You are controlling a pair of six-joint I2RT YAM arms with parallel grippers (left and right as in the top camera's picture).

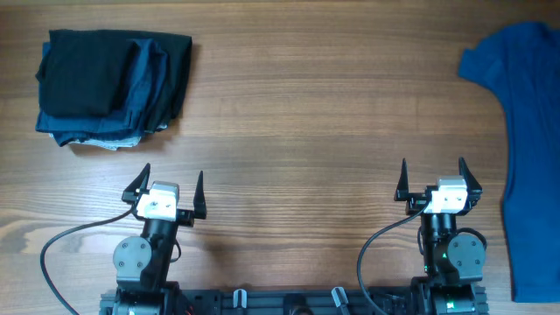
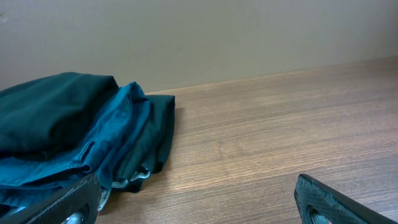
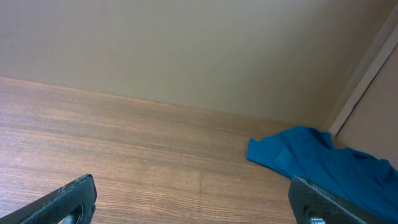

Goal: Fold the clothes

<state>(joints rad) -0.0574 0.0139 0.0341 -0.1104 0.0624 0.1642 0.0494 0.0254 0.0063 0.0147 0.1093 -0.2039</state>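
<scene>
Tabletop: wood grain is seen throughout; both arms are mounted at the near edge.
Left hand: the fingers are spread wide apart and nothing is held. It is positioned near-left, above bare wood.
Right hand: the fingers are likewise spread apart and nothing is gripped. It is positioned near-right.
Folded pile: dark navy and teal garments are stacked at the far left, well apart from the left hand. A pale edge is noted on the near side.
Blue shirt: it is laid out unfolded along the right edge, running far to near and partly cut off by the frame. It lies beside the right hand but is not touched by it.
Left wrist view: the pile is seen ahead on the left, with bare wood to its right.
Right wrist view: one end of the shirt is seen ahead on the right.
</scene>
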